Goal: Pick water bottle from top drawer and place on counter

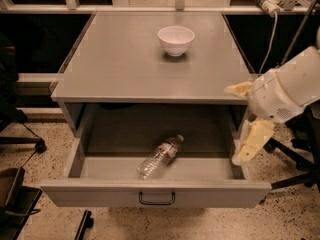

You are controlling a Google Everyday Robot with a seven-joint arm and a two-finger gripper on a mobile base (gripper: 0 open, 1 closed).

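Note:
The water bottle, clear with a white-and-red label, lies on its side in the open top drawer, cap pointing to the back right. The drawer is pulled out from under the grey counter. My gripper hangs at the right edge of the cabinet, over the drawer's right wall, to the right of the bottle and apart from it. Its two pale yellow fingers are spread wide, open and empty.
A white bowl stands at the back middle of the counter. A dark loop handle sits on the drawer front. Chair bases stand on the speckled floor at the left and right. A cable and plug hang at the back right.

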